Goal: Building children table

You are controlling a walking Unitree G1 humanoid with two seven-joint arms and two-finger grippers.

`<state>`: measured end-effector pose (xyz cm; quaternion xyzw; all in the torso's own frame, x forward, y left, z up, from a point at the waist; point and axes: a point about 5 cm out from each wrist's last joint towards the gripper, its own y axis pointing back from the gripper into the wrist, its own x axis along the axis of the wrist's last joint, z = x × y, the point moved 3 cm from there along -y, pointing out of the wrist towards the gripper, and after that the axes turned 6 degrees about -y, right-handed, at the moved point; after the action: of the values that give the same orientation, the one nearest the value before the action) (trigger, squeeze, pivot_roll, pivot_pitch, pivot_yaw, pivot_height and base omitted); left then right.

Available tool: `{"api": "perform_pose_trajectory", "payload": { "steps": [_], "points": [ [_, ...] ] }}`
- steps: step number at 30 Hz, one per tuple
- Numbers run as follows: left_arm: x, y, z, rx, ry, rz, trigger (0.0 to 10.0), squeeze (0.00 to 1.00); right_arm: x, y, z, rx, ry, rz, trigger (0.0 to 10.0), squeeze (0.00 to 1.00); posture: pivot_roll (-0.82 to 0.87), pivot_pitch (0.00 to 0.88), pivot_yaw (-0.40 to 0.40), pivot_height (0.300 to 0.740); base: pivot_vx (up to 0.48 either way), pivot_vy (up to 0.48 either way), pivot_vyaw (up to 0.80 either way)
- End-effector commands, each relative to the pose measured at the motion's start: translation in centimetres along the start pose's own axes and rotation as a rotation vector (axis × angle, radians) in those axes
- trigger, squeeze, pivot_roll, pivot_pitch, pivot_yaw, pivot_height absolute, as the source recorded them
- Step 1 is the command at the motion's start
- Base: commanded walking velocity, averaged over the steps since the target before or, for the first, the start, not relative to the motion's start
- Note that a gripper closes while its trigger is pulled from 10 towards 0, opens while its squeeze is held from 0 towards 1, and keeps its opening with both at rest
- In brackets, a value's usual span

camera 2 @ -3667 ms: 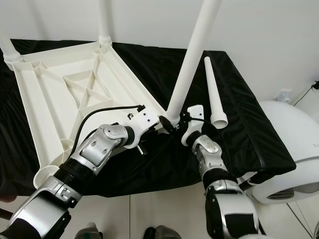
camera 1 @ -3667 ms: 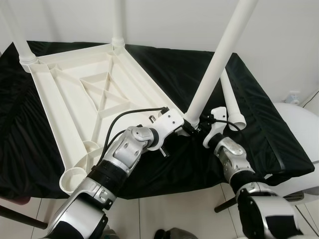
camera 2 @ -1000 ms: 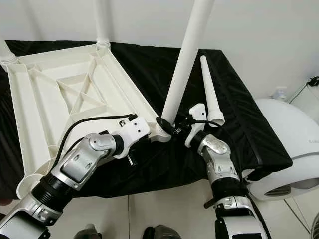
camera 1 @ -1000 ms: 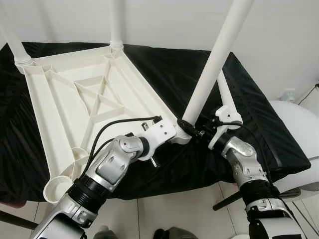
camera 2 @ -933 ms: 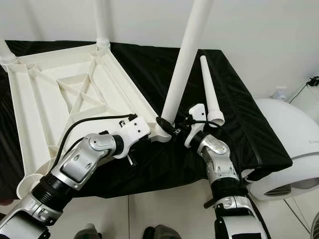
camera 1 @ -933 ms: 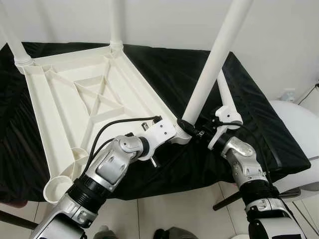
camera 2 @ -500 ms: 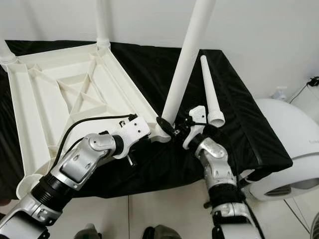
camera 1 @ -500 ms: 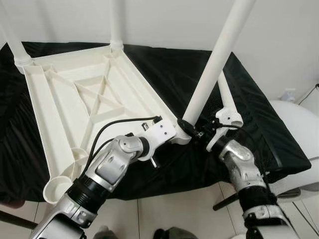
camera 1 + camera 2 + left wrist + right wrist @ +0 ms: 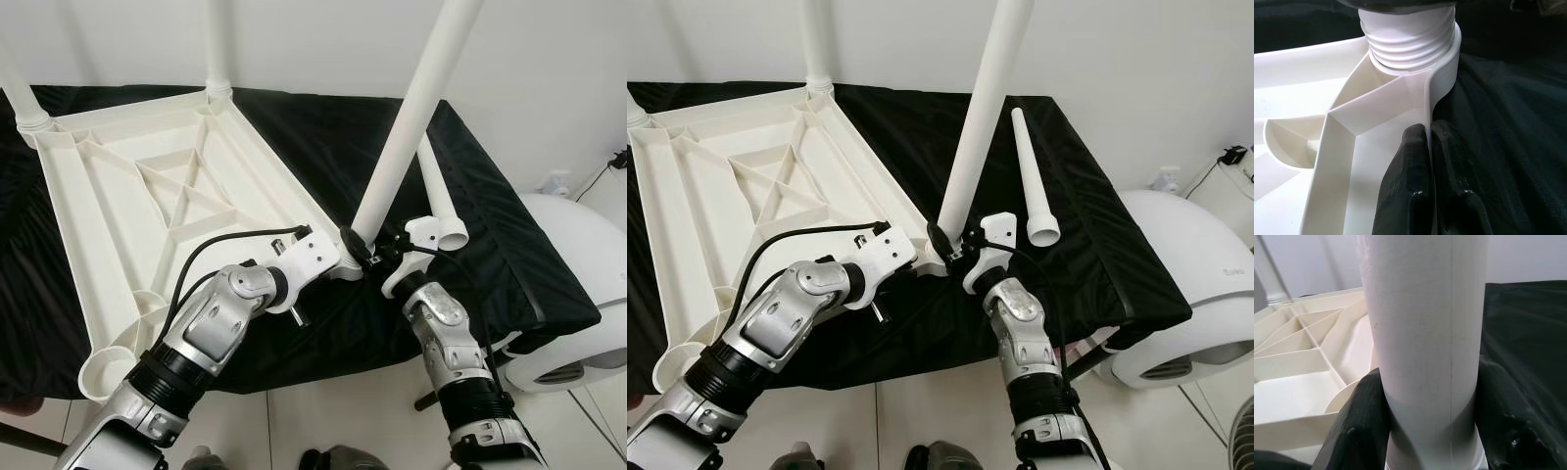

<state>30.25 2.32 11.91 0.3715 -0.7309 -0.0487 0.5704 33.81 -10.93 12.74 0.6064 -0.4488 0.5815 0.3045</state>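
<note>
Four white plastic legs are countable: two stand upright in the far corner sockets of the inverted tabletop (image 9: 147, 186), one, the third leg (image 9: 407, 113), rises tilted from the near right corner socket (image 9: 345, 266), and one, the spare leg (image 9: 1026, 176), lies loose on the black-draped worktop (image 9: 1097, 235) just beside the right arm. One corner socket, the near left ring (image 9: 106, 362), is open, so by judgement one leg is yet to be fitted after this one.

Left pincer (image 9: 1427, 147): fingers closed on the thin rim of the tabletop, one finger on each face of the wall, just below the threaded collar (image 9: 1408, 41). Right pincer (image 9: 1430, 396): fingers (image 9: 1364, 416) closed around the base of the third leg, just above the socket.

Handling, as judged: the tabletop is a hollow ribbed moulding, stiff and probably light, so it would slide on the cloth unless pinned at the rim near the working corner. The legs are smooth, tapered, rigid tubes, likely slippery under the black fingers; the best hold is low, close to the thread, where turning force is most direct. The tilt of the third leg suggests a risk of cross-threading.
</note>
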Motion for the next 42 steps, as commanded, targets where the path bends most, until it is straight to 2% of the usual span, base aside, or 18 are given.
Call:
{"api": "perform_pose_trajectory", "payload": {
  "steps": [1,2,4,5,7,10,14,23,24,26,27,35,36,37,39,42],
  "points": [
    [0.5,-0.5,1.7,-0.080,-0.005,0.020,10.0,0.00,-0.6,0.1,1.3,-0.140,-0.027,-0.026,10.0,0.00,0.05,0.017,-0.097,0.740,0.000,0.000,0.00],
    [0.5,-0.5,1.7,-0.080,-0.005,0.020,10.0,0.00,-0.6,0.1,1.3,-0.140,-0.027,-0.026,10.0,0.00,0.05,0.017,-0.097,0.740,0.000,0.000,0.00],
    [0.6,-0.6,1.9,-0.083,-0.005,0.022,10.0,0.00,-0.5,-0.2,1.3,-0.236,-0.043,-0.012,10.0,0.00,0.05,0.013,-0.097,0.740,0.000,0.000,0.00],
    [0.6,-0.6,1.9,-0.083,-0.005,0.022,10.0,0.00,-0.5,-0.2,1.3,-0.236,-0.043,-0.012,10.0,0.00,0.05,0.013,-0.097,0.740,0.000,0.000,0.00],
    [0.6,-0.6,2.0,-0.086,-0.006,0.024,10.0,0.00,-0.5,-0.3,1.3,-0.315,-0.041,-0.014,10.0,0.00,0.05,0.011,-0.097,0.740,0.000,0.000,0.00],
    [0.7,-0.7,2.0,-0.087,-0.008,0.025,10.0,0.00,-0.7,-0.4,0.9,-0.351,-0.038,-0.023,10.0,0.00,0.05,0.005,-0.097,0.740,0.000,0.000,0.00],
    [0.8,-0.7,2.0,-0.089,-0.011,0.028,10.0,0.00,-0.9,-0.6,-0.1,-0.341,-0.043,-0.031,10.0,0.00,0.05,0.000,-0.097,0.740,0.000,0.000,0.00],
    [0.8,-0.8,1.9,-0.086,-0.012,0.028,10.0,0.00,-0.8,-0.4,0.0,-0.339,-0.005,-0.034,10.0,0.00,0.04,0.000,-0.099,0.740,0.000,0.000,0.00],
    [0.8,-0.8,1.9,-0.085,-0.012,0.028,10.0,0.00,-0.8,-0.3,0.1,-0.339,0.000,-0.034,10.0,0.97,0.04,0.000,-0.099,0.740,0.000,0.000,0.00],
    [0.8,-0.8,1.9,-0.085,-0.012,0.029,10.0,0.00,-0.7,-0.3,0.2,-0.339,0.004,-0.034,10.0,0.97,0.04,0.000,-0.100,0.740,0.000,0.000,0.00],
    [0.8,-0.8,1.9,-0.085,-0.011,0.029,10.0,0.00,-0.7,-0.2,0.1,-0.327,0.006,-0.030,10.0,1.00,0.04,0.000,-0.101,0.740,0.000,0.000,0.00],
    [0.8,-0.8,1.8,-0.083,-0.011,0.030,10.0,0.00,-0.3,0.1,0.1,-0.265,0.011,-0.016,10.0,1.00,0.04,0.000,-0.097,0.740,0.000,0.000,0.00],
    [0.8,-0.8,1.8,-0.083,-0.013,0.030,10.0,0.00,-0.1,0.4,0.2,-0.208,0.016,-0.013,10.0,0.34,0.04,0.000,-0.095,0.740,0.000,0.000,0.00],
    [0.8,-0.8,1.8,-0.083,-0.013,0.030,10.0,0.00,0.0,0.5,0.3,-0.183,0.026,-0.013,10.0,0.00,0.04,0.000,-0.094,0.740,0.000,0.000,0.00],
    [0.9,-0.8,1.7,-0.082,-0.015,0.030,10.0,0.00,0.3,0.6,0.6,-0.109,0.025,-0.014,10.0,0.00,0.04,0.000,-0.093,0.740,0.000,0.000,0.00],
    [0.9,-0.8,1.7,-0.081,-0.015,0.030,10.0,0.00,0.4,0.6,0.6,-0.091,0.023,-0.012,10.0,0.00,0.04,0.000,-0.093,0.740,0.000,0.000,0.00]
  ]
}}
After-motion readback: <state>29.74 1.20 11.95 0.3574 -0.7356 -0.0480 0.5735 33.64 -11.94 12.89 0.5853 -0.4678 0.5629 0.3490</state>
